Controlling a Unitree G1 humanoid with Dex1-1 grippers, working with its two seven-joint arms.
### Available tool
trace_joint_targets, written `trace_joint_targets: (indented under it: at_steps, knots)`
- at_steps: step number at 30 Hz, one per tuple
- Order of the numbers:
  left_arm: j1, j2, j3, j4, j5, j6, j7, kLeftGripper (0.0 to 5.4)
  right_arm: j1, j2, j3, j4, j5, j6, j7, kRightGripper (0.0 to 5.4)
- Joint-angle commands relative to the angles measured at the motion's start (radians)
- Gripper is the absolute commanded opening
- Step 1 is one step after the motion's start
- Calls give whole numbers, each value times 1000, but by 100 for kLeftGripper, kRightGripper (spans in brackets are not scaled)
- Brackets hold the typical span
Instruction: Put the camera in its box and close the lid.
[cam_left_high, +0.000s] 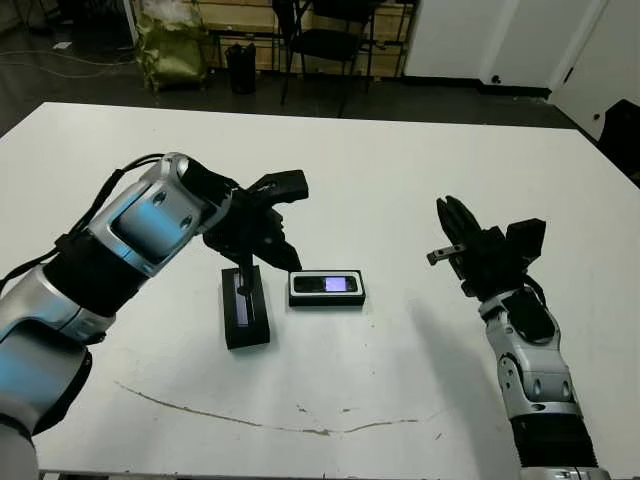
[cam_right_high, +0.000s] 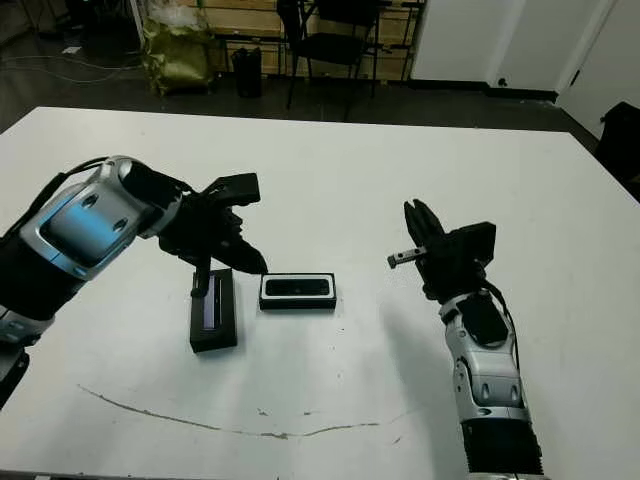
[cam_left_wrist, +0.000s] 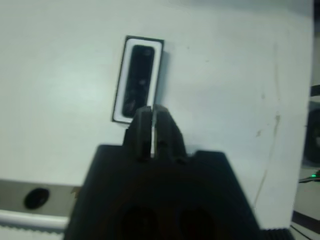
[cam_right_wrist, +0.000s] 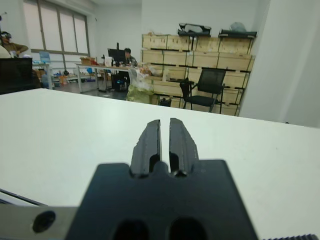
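The box (cam_left_high: 327, 298) is a small black tray with white lining, lying mid-table. The camera (cam_left_high: 326, 285), a slim black bar with a glossy front, lies inside it; the left wrist view shows the camera (cam_left_wrist: 138, 75) framed by the box's white lining (cam_left_wrist: 121, 82). The lid (cam_left_high: 246, 310), flat and black with a pale stripe, rests on the table just left of the box. My left gripper (cam_left_high: 289, 262) hovers shut and empty over the box's left end, its fingers (cam_left_wrist: 145, 125) pressed together. My right gripper (cam_left_high: 447, 208) stands shut and empty well right of the box, pointing away across the table.
The white table (cam_left_high: 400, 160) has a thin brown line (cam_left_high: 250, 420) near its front edge. Beyond the far edge are a chair (cam_left_high: 335, 40), a yellow-green bag (cam_left_high: 170, 45) and wooden crates. The right wrist view shows people at desks far off.
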Motion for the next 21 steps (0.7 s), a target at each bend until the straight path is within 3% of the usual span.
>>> trace_joint_targets:
  at_steps: [1,3,6,10,14,19,21]
  knots:
    - [36,3,-4,22,-13,-14,-25,0,0,-4,-5,18,9,10,6,1]
    - [44,10,-17,29,-5,-50,-46,0,-7,-7,-6,48,4,-14,12,1]
    - [14,10,-61,55,-4,76,-66,0,-18,-12,-6,88,0,-39,24,1]
    - [22,22,-67,62,7,-5,-105,0,-12,-15,5,33,-22,24,-8,1]
    - [-62,33,-166,123,16,164,-174,0,-17,-18,4,36,-15,32,2,1]
    - [-73,33,-186,204,33,78,-231,0,-19,-31,14,4,-25,67,-2,1]
    - [-81,26,-195,246,41,80,-244,0,-13,-29,17,-37,-30,118,-26,1]
